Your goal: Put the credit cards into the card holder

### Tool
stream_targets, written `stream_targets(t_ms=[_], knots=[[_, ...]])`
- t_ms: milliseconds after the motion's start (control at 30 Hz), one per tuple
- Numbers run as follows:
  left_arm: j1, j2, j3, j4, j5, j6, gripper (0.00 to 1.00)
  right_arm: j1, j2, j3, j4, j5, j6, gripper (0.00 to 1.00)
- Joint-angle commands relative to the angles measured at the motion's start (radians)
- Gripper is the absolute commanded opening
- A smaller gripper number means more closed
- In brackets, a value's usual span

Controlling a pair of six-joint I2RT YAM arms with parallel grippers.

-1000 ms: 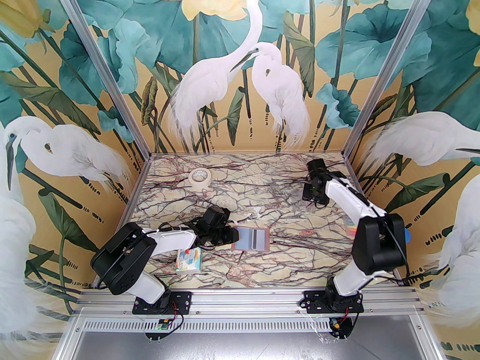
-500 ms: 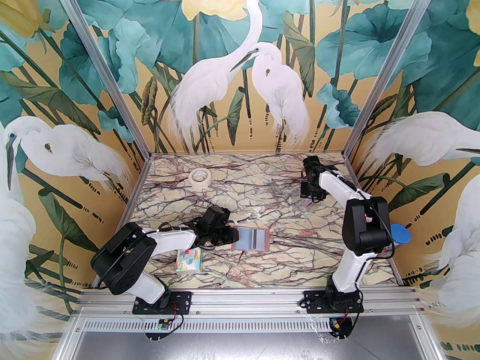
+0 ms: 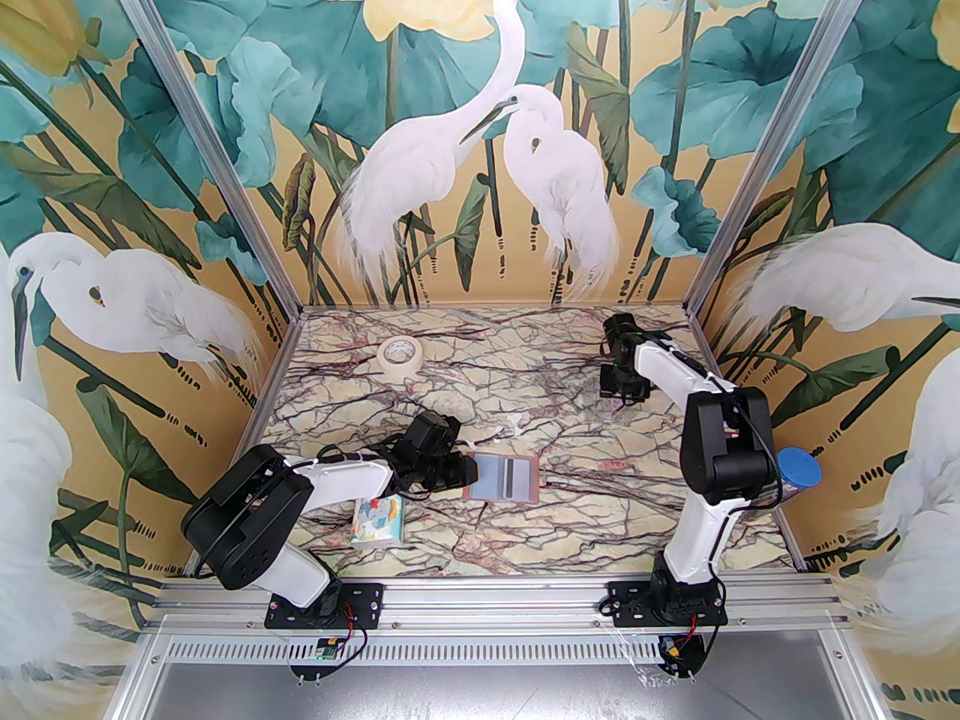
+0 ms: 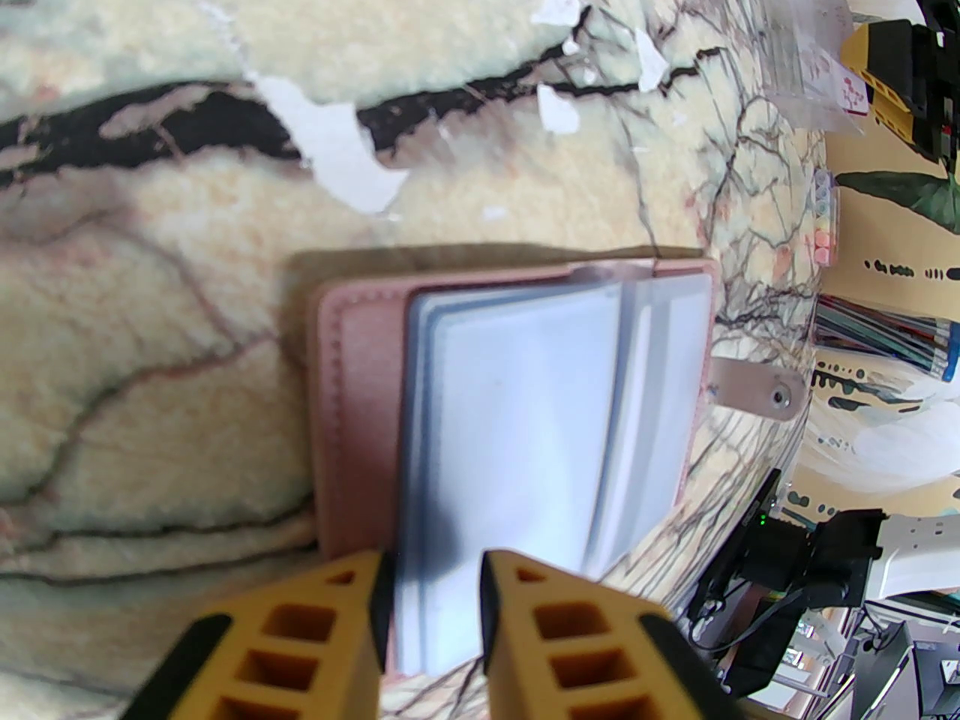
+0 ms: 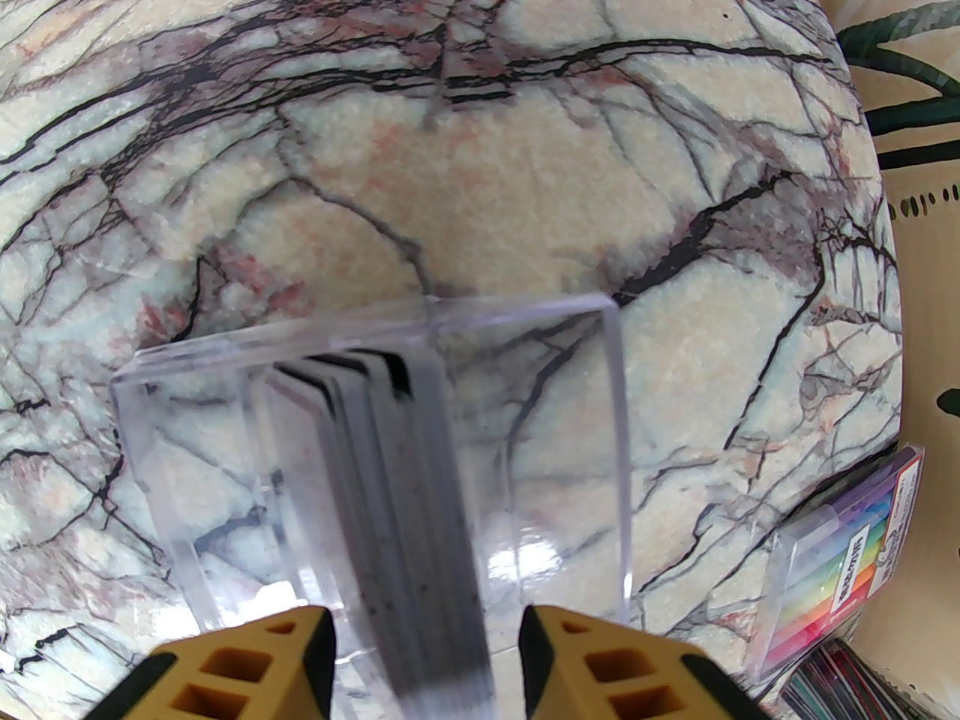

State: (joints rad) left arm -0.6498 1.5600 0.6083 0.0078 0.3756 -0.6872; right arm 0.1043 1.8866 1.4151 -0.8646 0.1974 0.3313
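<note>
The card holder (image 3: pixel 504 478) lies open in the middle of the table, pink cover down and pale blue-grey pockets (image 4: pixel 525 417) up. My left gripper (image 3: pixel 472 469) lies low at its left edge. In the left wrist view its yellow fingers (image 4: pixel 360 612) close on the near edge of the pocket stack, left gripper (image 4: pixel 431 574). The credit cards (image 5: pixel 420 477), several grey and dark ones, stand on edge in a clear plastic box (image 5: pixel 570 432). My right gripper (image 5: pixel 424 627) hangs over them at the far right (image 3: pixel 621 387), jaws open with a gap on each side of the cards.
A roll of tape (image 3: pixel 399 357) sits at the far left. A cartoon-printed tissue pack (image 3: pixel 379 520) lies under the left arm. A pack of coloured pens (image 5: pixel 847 574) lies by the right wall, near a blue-lidded item (image 3: pixel 799 468). Torn white patches (image 4: pixel 337 154) mark the tabletop.
The right arm has swung its elbow up and to the left, and its gripper has shifted slightly left over the clear box. The left arm and card holder have not moved.
</note>
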Motion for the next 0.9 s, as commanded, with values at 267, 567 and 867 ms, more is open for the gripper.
stream_targets(t_ms=[267, 567, 867], knots=[[0.004, 0.013, -0.01, -0.072, -0.043, 0.018, 0.27, -0.01, 0.02, 0.035, -0.022, 0.062, -0.015, 0.45], [0.004, 0.011, -0.018, -0.066, -0.044, 0.014, 0.27, -0.01, -0.002, 0.036, -0.028, 0.084, -0.015, 0.44], [0.004, 0.009, -0.014, -0.072, -0.047, 0.015, 0.27, -0.009, -0.019, 0.036, -0.036, 0.102, -0.014, 0.42]])
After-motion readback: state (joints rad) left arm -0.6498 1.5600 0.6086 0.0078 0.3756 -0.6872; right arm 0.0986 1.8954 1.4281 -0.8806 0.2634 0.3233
